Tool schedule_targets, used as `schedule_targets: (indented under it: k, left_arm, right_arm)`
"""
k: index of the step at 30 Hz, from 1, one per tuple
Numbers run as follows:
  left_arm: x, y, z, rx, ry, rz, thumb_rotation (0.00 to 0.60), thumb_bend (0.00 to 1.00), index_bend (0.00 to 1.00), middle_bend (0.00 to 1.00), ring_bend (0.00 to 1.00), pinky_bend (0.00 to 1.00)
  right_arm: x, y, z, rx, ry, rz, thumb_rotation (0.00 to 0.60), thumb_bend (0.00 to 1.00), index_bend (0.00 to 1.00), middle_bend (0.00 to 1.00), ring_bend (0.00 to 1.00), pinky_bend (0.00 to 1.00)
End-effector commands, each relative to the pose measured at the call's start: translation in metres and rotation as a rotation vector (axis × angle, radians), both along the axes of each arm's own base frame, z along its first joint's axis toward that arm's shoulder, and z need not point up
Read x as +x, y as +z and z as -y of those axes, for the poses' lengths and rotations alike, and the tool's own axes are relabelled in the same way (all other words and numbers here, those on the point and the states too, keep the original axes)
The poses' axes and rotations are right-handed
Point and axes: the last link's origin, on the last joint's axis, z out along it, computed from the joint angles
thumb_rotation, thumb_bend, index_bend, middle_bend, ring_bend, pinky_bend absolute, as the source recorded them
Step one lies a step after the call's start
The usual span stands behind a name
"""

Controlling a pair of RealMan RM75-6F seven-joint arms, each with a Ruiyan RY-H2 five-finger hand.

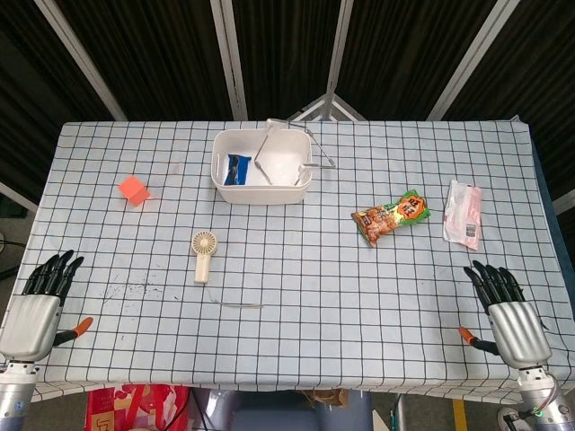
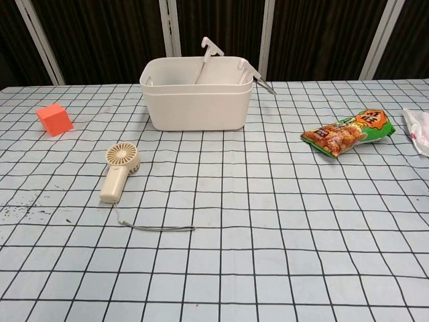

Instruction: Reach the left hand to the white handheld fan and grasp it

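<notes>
The white handheld fan (image 1: 203, 254) lies flat on the checked tablecloth, left of centre, round head toward the far side and handle toward me. A thin grey cord trails from its handle to the right. In the chest view the fan (image 2: 118, 170) is at the left, with nothing touching it. My left hand (image 1: 40, 302) is held open above the near left corner of the table, well to the left of and nearer than the fan, fingers extended and holding nothing. My right hand (image 1: 508, 314) is held open above the near right corner. Neither hand shows in the chest view.
A white basket (image 1: 221, 182) with a wire handle stands behind the fan and holds a blue item. An orange cube (image 1: 133, 189) sits at the far left. A snack bag (image 1: 391, 216) and a white-pink packet (image 1: 464, 214) lie to the right.
</notes>
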Motion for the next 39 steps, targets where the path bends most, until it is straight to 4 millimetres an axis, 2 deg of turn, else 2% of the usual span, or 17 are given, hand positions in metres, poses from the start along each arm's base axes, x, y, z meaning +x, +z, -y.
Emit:
schedule_targets:
  k: [1,9,11,13,15,17,18,21,27,34,39]
  left_arm:
    - [0.0,0.0,0.0,0.001,-0.002,-0.001,0.6,0.13,0.0,0.0,0.0,0.1]
    - [0.001,-0.002,0.001,-0.008,-0.006,-0.013,0.6,0.13,0.0,0.0,0.0,0.1]
    - [0.002,-0.002,0.0,-0.011,-0.008,-0.013,0.6,0.13,0.0,0.04,0.02,0.13]
    - [0.004,-0.003,-0.002,-0.015,-0.01,-0.021,0.6,0.16,0.0,0.17,0.14,0.25]
    - [0.007,-0.004,-0.007,-0.018,-0.02,-0.039,0.6,0.27,0.0,0.45,0.43,0.55]
    - [0.013,-0.007,-0.014,-0.027,-0.034,-0.06,0.6,0.38,0.0,0.67,0.66,0.76]
    - [0.016,-0.009,-0.017,-0.039,-0.035,-0.063,0.6,0.44,0.0,0.77,0.76,0.83]
    - [0.027,-0.023,-0.029,-0.103,-0.018,-0.063,0.6,0.56,0.0,0.89,0.88,0.92]
    - [0.053,-0.055,-0.057,-0.251,0.031,-0.085,0.6,0.67,0.03,0.95,0.93,0.97]
    - [0.084,-0.094,-0.083,-0.311,0.05,-0.13,0.6,0.68,0.06,0.96,0.94,0.97]
    - [0.096,-0.116,-0.091,-0.329,0.065,-0.168,0.6,0.68,0.09,0.96,0.94,0.97]
  right_arm:
    - [0.0,0.0,-0.001,-0.001,0.0,0.0,0.6,0.21,0.0,0.0,0.0,0.04]
    - [-0.001,0.002,-0.003,-0.009,-0.001,0.005,0.6,0.21,0.0,0.0,0.0,0.04]
    - [-0.001,0.001,-0.003,-0.006,-0.001,0.002,0.6,0.21,0.0,0.0,0.0,0.04]
    - [-0.001,0.001,-0.003,-0.005,-0.002,0.003,0.6,0.21,0.0,0.0,0.0,0.04]
    - [-0.001,0.001,-0.004,-0.006,-0.006,0.005,0.6,0.21,0.0,0.0,0.0,0.04]
    - [-0.001,0.002,-0.004,-0.008,-0.007,0.007,0.6,0.21,0.0,0.0,0.0,0.04]
    - [-0.001,0.002,-0.004,-0.008,-0.007,0.008,0.6,0.21,0.0,0.0,0.0,0.04]
    - [0.0,0.001,-0.004,-0.004,-0.005,0.01,0.6,0.21,0.0,0.0,0.0,0.04]
    - [-0.001,0.002,-0.004,-0.003,-0.009,0.018,0.6,0.21,0.0,0.0,0.0,0.04]
    - [-0.002,0.002,-0.002,0.002,-0.017,0.035,0.6,0.21,0.0,0.0,0.0,0.04]
    - [-0.002,0.003,-0.001,0.003,-0.018,0.043,0.6,0.21,0.0,0.0,0.0,0.04]
